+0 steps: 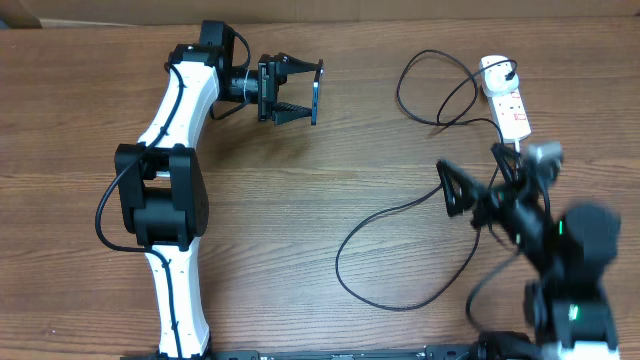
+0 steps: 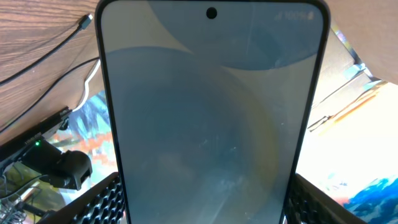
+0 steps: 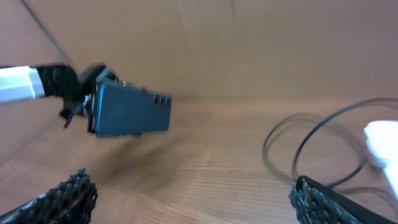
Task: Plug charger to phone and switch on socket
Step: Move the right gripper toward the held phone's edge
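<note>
Phone: one, clamped between the pads of my left gripper. It is held clear of the table, well to the left of the socket and about level with it. From overhead it shows edge-on. Its screen faces my left wrist camera, and its dark back, with a row of small lenses, faces the socket side. My left fingers press its long edges low down, so the end with the camera hole juts free.

One socket, a white block, lies near the table's far edge. There is one charger, a thin black cable. Its plug end sits at the socket's far end. The cable makes a small loop just left of the socket, then a larger loop on the socket's near side, toward my base. One small connector tip lies on the wood; I cannot tell how near the socket it is.

My right gripper hangs on the near side of the socket, a little to its left. Its jaws are spread wide with nothing between them, and it is blurred from overhead.

Between the phone and the socket the wood is bare except for the small loop beside the socket. The larger loop lies beside my right gripper, to the left of it.
</note>
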Controlling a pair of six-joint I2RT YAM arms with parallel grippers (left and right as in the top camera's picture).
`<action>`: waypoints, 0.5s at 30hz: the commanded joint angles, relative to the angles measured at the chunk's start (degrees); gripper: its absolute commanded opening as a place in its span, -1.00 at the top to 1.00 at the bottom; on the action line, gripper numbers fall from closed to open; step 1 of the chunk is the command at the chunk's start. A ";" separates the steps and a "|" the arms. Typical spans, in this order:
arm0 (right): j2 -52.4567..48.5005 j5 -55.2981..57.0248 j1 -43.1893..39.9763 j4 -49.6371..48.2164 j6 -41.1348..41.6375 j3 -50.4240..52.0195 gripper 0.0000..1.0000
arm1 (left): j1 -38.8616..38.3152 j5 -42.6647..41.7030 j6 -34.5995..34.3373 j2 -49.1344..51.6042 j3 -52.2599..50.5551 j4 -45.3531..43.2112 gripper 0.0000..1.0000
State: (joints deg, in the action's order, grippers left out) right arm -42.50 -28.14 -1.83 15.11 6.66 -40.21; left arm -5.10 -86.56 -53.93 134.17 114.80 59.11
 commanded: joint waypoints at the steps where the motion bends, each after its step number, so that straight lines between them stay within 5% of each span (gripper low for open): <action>1: -9.27 -14.99 0.26 0.37 1.75 -6.67 -1.00 | 0.26 -3.04 -0.98 0.17 1.84 -0.07 -0.27; 5: -20.20 -36.96 0.28 -13.81 8.31 -7.87 -1.00 | 0.26 -3.04 -0.98 0.17 1.84 -0.07 -0.27; 9: -25.46 -36.41 0.50 -19.91 16.28 -7.89 -1.00 | 0.26 -3.04 -0.96 0.17 1.84 -0.07 -0.27; 15: -26.43 -23.80 3.85 -13.14 16.85 -9.01 -0.99 | 0.26 -3.02 -0.98 0.17 1.84 -0.07 -0.27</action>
State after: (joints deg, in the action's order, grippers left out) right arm -69.41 -57.54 -0.01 -0.91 21.39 -47.05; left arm -5.10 -86.56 -54.33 134.17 114.80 59.11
